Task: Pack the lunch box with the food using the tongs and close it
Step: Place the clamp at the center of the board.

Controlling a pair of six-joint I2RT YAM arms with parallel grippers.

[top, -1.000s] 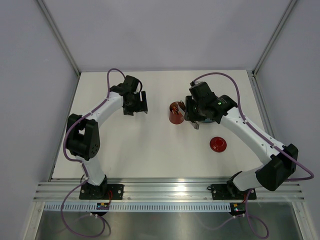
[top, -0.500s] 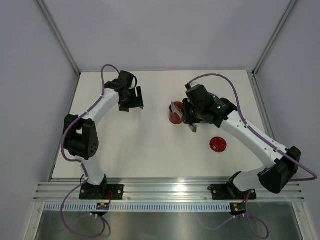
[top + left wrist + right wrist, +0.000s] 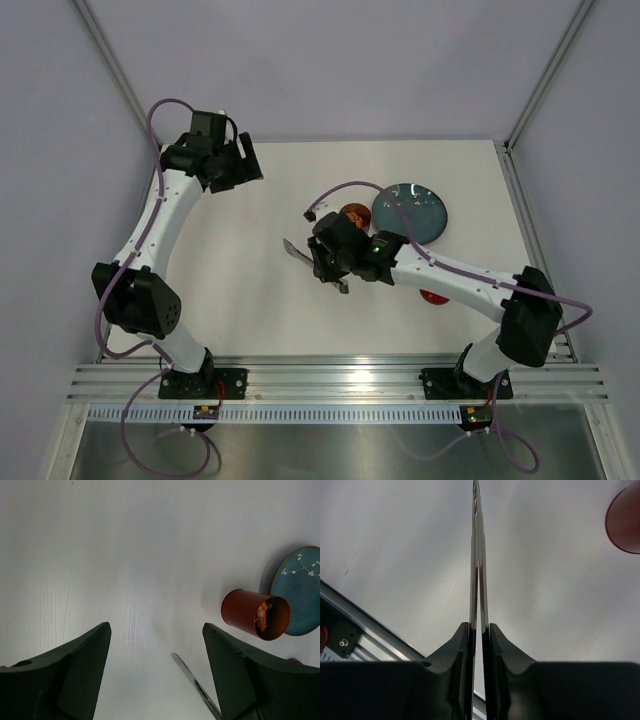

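Lunch box (image 3: 247, 611) stands open on the table (image 3: 250, 300), near mid-table, just beside the blue plate (image 3: 301, 587); touching or not, can't tell. Orange-red food (image 3: 262, 616) sits inside it. Red lid (image 3: 432, 297) is off, lying apart toward the near edge, partly hidden under the right arm. Tongs (image 3: 476, 570) are pinched with both arms together in the right gripper (image 3: 478, 626), which is clamped on them beside the box. Left gripper (image 3: 156, 630) hangs over the far left corner, fingers wide apart, holding nothing.
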